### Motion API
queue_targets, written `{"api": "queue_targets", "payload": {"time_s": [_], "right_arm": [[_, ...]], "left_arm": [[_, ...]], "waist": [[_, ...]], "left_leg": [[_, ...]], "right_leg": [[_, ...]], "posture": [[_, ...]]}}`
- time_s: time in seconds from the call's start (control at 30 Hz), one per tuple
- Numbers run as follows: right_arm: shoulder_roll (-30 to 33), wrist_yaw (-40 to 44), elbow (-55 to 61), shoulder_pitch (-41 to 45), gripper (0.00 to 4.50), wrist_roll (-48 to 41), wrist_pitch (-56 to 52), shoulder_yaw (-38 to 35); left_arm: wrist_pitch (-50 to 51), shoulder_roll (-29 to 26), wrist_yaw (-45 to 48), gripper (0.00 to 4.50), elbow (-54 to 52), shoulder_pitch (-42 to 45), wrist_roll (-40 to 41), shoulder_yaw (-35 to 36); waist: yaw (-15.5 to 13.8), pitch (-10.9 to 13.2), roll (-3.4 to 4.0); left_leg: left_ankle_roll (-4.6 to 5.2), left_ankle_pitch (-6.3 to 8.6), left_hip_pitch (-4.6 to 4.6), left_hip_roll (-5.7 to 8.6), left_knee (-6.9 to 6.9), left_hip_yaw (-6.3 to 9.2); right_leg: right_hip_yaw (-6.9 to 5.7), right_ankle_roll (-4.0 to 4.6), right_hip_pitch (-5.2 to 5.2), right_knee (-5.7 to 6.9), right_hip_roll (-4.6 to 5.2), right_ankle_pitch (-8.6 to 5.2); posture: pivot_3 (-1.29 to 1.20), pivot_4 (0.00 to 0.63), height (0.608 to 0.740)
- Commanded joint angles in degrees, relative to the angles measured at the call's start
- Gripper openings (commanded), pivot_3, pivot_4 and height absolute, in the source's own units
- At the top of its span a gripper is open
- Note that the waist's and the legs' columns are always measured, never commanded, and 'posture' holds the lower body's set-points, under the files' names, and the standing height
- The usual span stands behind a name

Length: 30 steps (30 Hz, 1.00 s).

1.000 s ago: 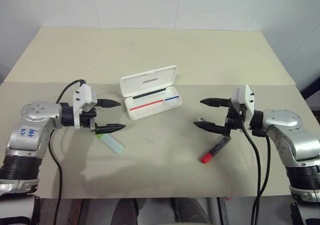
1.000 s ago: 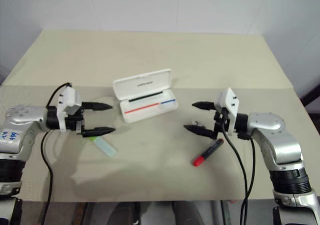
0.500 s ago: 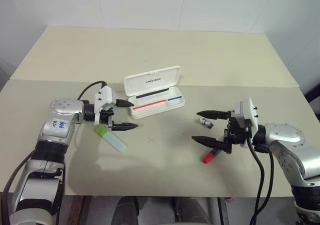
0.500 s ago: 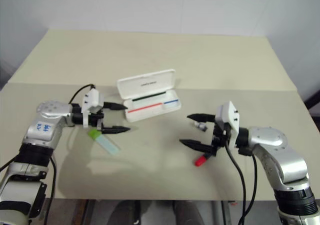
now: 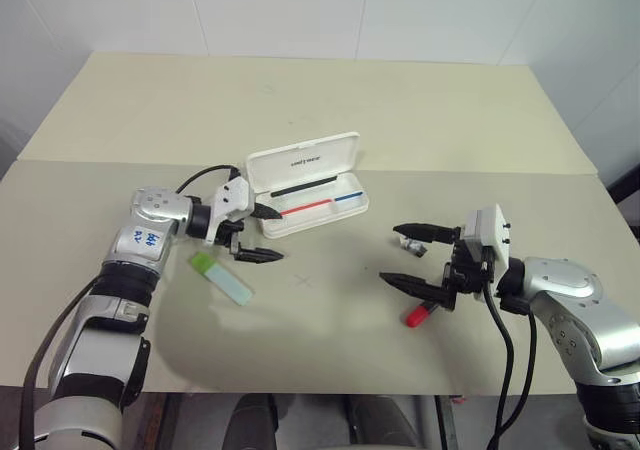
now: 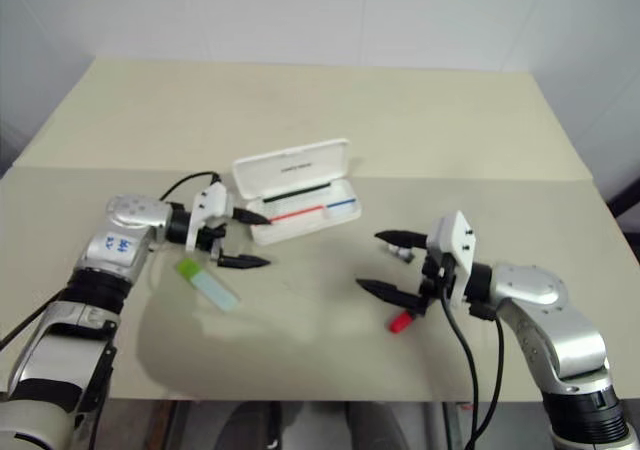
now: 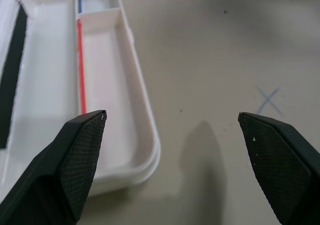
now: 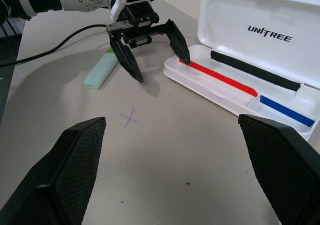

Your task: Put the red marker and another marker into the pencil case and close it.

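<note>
Diagonally, red marker [image 5: 422,313], red end toward robot.

A beige table [image 5: 420,120] carries an open white pencil case [image 5: 305,184] near its middle. The mint marker with a green end [image 5: 221,275] lies toward the left edge, the red marker [image 5: 420,313] toward the right, near a small grey cap [image 5: 412,245]. A faint pen cross [image 5: 304,280] marks the middle.
</note>
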State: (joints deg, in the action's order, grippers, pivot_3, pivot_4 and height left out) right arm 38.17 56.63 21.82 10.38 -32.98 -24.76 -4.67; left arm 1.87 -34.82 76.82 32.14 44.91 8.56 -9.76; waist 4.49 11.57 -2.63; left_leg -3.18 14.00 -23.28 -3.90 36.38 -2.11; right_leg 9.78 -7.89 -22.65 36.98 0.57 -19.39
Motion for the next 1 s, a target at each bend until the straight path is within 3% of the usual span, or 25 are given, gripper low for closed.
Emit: {"api": "queue_targets", "payload": {"time_s": [0.03, 0.3, 1.0], "right_arm": [[-0.2, -0.3, 1.5, 0.2, 4.5, -0.2, 1.2, -0.1], [-0.7, -0.4, 0.9, 0.7, 4.5, 0.5, 1.6, 0.2], [-0.3, -1.2, 0.9, 0.5, 4.5, 0.6, 1.9, -0.5]], "left_arm": [[1.2, -0.5, 2.5, 4.48, -4.2, 0.6, 1.0, 0.2], [3.5, -1.2, 5.0, 4.48, -6.9, -0.5, 0.1, -0.7], [3.1, 1.4, -0.6, 4.48, -1.0, 3.4, -5.1, -2.4]], "waist": [[0.0, 0.0, 0.0], [0.0, 0.0, 0.0], [0.0, 0.0, 0.0]], "left_leg": [[0.0, 0.0, 0.0, 0.0, 0.0, 0.0], [0.0, 0.0, 0.01, 0.0, 0.02, 0.01], [0.0, 0.0, 0.01, 0.0, 0.05, 0.02]], "right_leg": [[0.0, 0.0, 0.0, 0.0, 0.0, 0.0], [0.0, 0.0, 0.0, 0.02, 0.0, 0.0], [0.0, -0.01, 0.02, 0.04, 0.0, 0.0]], "posture": [[0.0, 0.15, 0.74], [0.0, 0.15, 0.74], [0.0, 0.15, 0.74]]}}
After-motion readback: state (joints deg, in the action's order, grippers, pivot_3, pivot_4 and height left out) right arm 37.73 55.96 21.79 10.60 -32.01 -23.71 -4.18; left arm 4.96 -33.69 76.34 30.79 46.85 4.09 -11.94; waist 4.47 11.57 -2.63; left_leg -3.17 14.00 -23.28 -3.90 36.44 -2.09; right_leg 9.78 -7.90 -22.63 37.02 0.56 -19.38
